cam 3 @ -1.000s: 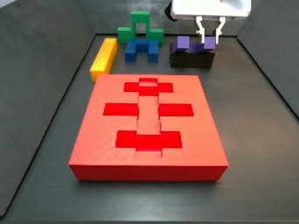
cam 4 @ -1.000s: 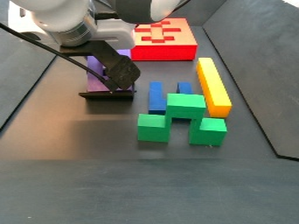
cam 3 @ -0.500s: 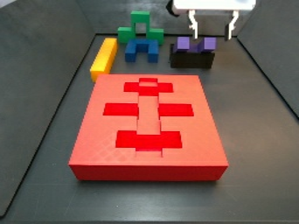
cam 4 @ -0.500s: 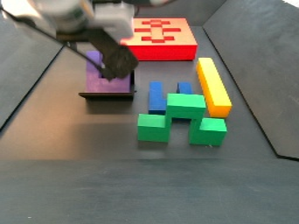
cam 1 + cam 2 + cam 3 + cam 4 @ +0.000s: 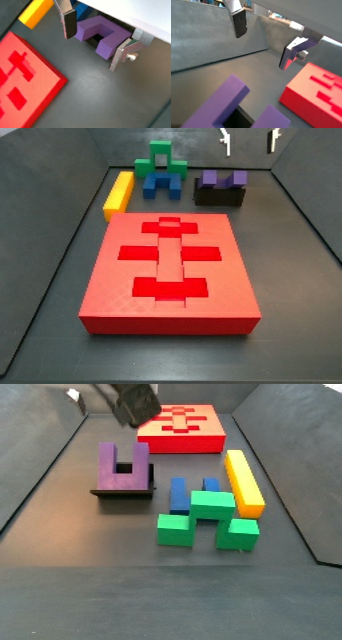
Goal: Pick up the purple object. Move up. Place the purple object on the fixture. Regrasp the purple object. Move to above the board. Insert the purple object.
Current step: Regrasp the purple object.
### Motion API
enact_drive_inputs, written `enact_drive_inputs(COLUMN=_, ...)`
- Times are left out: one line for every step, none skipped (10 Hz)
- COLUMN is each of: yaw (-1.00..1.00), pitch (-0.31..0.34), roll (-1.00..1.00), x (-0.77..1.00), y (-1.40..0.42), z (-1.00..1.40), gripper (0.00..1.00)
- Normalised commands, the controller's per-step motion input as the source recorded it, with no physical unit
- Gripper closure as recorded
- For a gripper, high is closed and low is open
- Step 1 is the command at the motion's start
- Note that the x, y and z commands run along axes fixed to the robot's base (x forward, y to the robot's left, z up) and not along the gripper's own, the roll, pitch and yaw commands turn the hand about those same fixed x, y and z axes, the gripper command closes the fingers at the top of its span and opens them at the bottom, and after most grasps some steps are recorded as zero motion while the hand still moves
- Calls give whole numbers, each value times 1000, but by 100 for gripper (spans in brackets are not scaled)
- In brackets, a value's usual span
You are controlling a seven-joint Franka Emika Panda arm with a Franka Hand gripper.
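The purple object [image 5: 225,178] [image 5: 123,462] rests on the dark fixture [image 5: 221,196] [image 5: 123,490], prongs up, at the far end of the floor beyond the red board [image 5: 170,268] [image 5: 187,429]. My gripper [image 5: 249,140] [image 5: 104,398] hangs well above it, open and empty, only its fingertips showing in one side view, a fingertip and the dark wrist mount in the other. In both wrist views the purple object [image 5: 100,36] [image 5: 231,102] lies below the open gripper [image 5: 91,50] [image 5: 264,45], clear of both pads. The board [image 5: 23,80] [image 5: 314,95] shows beside it.
A yellow bar [image 5: 119,194] [image 5: 243,482], green blocks [image 5: 163,163] [image 5: 207,519] and blue blocks [image 5: 163,183] [image 5: 179,494] cluster beside the fixture. Raised dark walls [image 5: 301,208] border the floor.
The gripper has let go of the purple object, opened, and risen straight up away from the fixture. The purple object stays on the fixture.
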Motion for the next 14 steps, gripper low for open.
enact_drive_inputs(yaw=306, pitch=-269, roll=1000, x=171, y=-140, z=174, gripper=0)
enact_drive_inputs(yaw=360, pitch=-169, roll=1000, x=311, y=-54, z=171, gripper=0)
enact_drive_inputs(yaw=374, pitch=-9, roll=1000, x=437, y=-14, z=226, gripper=0)
enact_drive_inputs(yaw=291, pitch=91, roll=1000, x=563, y=0, z=203, gripper=0)
enact_drive_inputs(yaw=274, pitch=114, roll=1000, x=594, y=0, z=206, gripper=0)
enact_drive_inputs(yaw=254, pitch=120, roll=1000, x=586, y=0, z=209, gripper=0)
enact_drive_inputs(yaw=189, pitch=163, roll=1000, x=566, y=0, z=189, gripper=0)
enact_drive_inputs(yaw=157, pitch=174, roll=1000, x=566, y=0, z=177, gripper=0)
enact_drive_inputs(yaw=131, pitch=211, roll=1000, x=549, y=0, z=146, gripper=0)
enact_drive_inputs(yaw=23, pitch=237, roll=1000, x=657, y=3, z=49, gripper=0)
enact_drive_inputs(yaw=0, pitch=437, roll=1000, x=651, y=0, z=26, gripper=0)
enact_drive_inputs(yaw=0, pitch=511, roll=1000, x=649, y=0, z=14, gripper=0)
enact_drive_inputs(yaw=0, pitch=551, roll=1000, x=629, y=0, z=20, gripper=0)
enact_drive_inputs(yaw=0, pitch=657, roll=1000, x=611, y=0, z=0, gripper=0)
